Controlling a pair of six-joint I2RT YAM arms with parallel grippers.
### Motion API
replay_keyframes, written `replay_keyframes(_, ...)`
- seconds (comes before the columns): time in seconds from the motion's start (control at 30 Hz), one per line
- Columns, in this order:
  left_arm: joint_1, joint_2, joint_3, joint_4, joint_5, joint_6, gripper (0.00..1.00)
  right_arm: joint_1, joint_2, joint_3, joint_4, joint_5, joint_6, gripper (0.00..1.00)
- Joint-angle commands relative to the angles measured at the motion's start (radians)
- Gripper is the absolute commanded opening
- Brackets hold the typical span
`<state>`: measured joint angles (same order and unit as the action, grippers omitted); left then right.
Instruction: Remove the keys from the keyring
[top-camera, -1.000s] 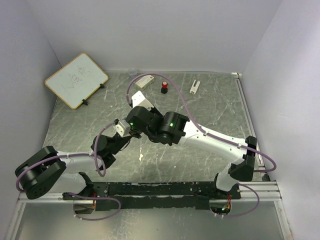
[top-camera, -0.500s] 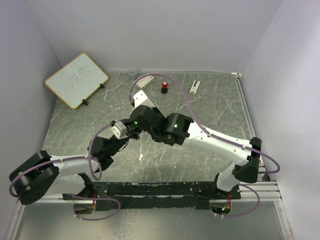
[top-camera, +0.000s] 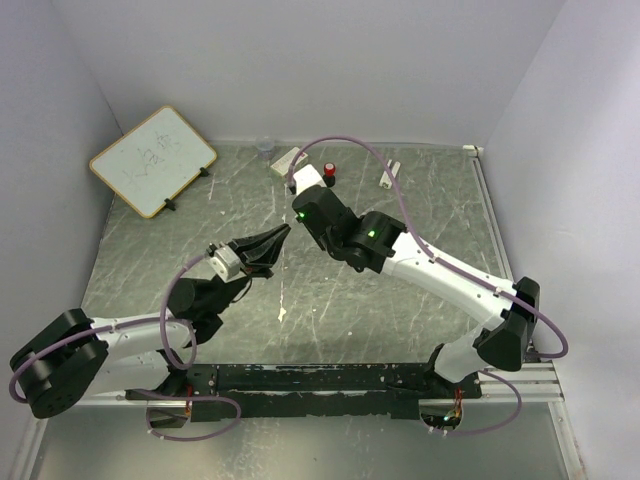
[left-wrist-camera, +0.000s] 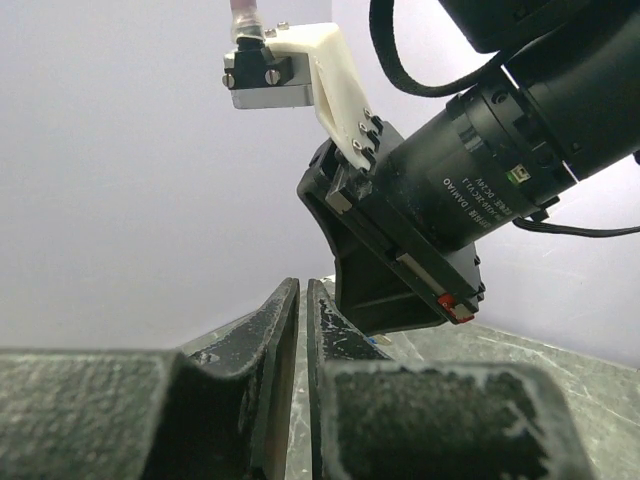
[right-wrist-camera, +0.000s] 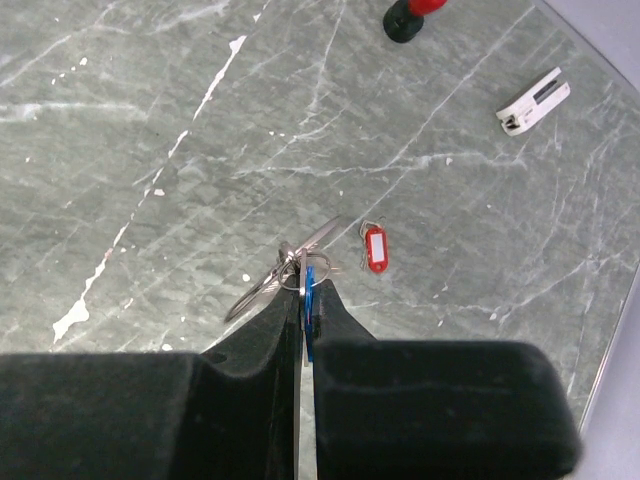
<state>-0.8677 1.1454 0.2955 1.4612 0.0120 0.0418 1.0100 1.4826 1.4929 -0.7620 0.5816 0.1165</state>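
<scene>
Your left gripper (left-wrist-camera: 302, 292) has its jaws almost together, with only a thin slit between them and nothing seen inside. It points at the right arm's wrist close ahead. Your right gripper (right-wrist-camera: 301, 292) is clamped on the blue key (right-wrist-camera: 310, 300), with the keyring (right-wrist-camera: 250, 297) and a silver key (right-wrist-camera: 322, 233) at its tips. The red key (right-wrist-camera: 376, 248) tag lies loose on the table (right-wrist-camera: 150, 120) just right of them. Bare table lies leftward, and the wall (right-wrist-camera: 620, 420) is well off right.
</scene>
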Motion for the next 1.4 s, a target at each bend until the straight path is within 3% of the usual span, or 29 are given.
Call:
replay_keyframes(0.0, -0.003, 0.012, -0.002, 0.009, -0.012, -0.005, 0.2, -0.002, -0.04, 0.005, 0.071, -0.037, -0.031, 0.0)
replay_keyframes(0.17, -0.002, 0.075, 0.017, -0.001, -0.041, -0.03, 0.38, -0.002, -0.035, 0.027, 0.055, -0.036, -0.034, 0.0)
replay_keyframes(0.3, -0.003, 0.12, 0.044, -0.021, -0.034, -0.036, 0.46, -0.002, -0.026, 0.032, 0.041, -0.031, -0.028, 0.0)
replay_keyframes(0.33, -0.003, 0.129, 0.047, -0.022, -0.033, -0.036, 0.57, -0.002, -0.025, 0.029, 0.038, -0.03, -0.028, 0.0)
replay_keyframes(0.43, -0.004, 0.158, 0.049, -0.003, -0.034, -0.033, 0.69, -0.002, -0.031, 0.024, 0.038, -0.03, -0.025, 0.0)
replay_keyframes(1.37, -0.023, 0.383, 0.16, 0.082, -0.078, 0.082, 0.69, -0.002, -0.046, -0.012, 0.049, -0.041, -0.017, 0.0)
